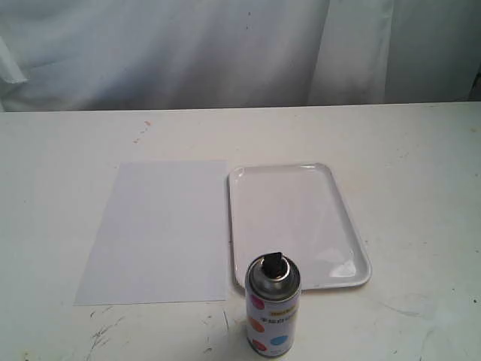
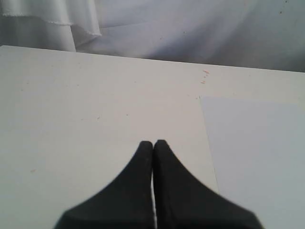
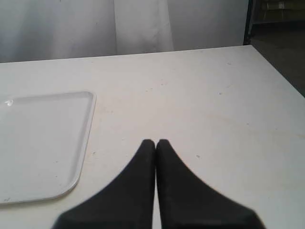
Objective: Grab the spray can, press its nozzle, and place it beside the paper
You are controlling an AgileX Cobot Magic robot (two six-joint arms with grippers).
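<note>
White tray (image 1: 294, 214) beside paper (image 1: 158, 233) | spray can (image 1: 273, 316) upright outside tray | left end effector (image 2: 153, 143) closed | right end effector (image 3: 155, 142) closed

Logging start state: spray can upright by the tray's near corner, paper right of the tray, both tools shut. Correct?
No: the exterior view shows the paper left of the tray, not right. The spray can is upright by that corner; the left tool and right tool are shut.

A lab-style test setup: scuffed white table (image 1: 60, 150) backed by hung white cloth (image 1: 188, 53).
</note>
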